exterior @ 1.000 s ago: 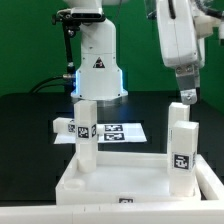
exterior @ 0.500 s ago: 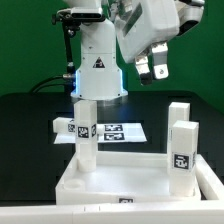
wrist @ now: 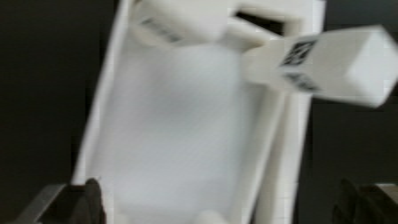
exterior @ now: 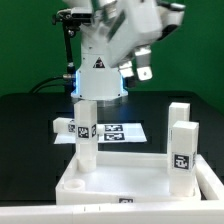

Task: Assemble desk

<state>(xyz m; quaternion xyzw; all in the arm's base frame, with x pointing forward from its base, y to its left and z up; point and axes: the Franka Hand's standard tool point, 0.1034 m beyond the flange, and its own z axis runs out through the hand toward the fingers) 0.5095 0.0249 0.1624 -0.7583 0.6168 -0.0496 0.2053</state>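
pincer (exterior: 139,70) swung toward exterior view's left, open, empty; desk (exterior: 135,180) legs stand upright.

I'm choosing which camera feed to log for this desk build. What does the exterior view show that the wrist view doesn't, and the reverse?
Only the exterior view shows the gripper from outside, raised well above the table and holding nothing, plus the white robot base, the marker board and a loose leg lying beside it. Only the wrist view looks straight down the tabletop panel. Both show the panel and legs standing on it.
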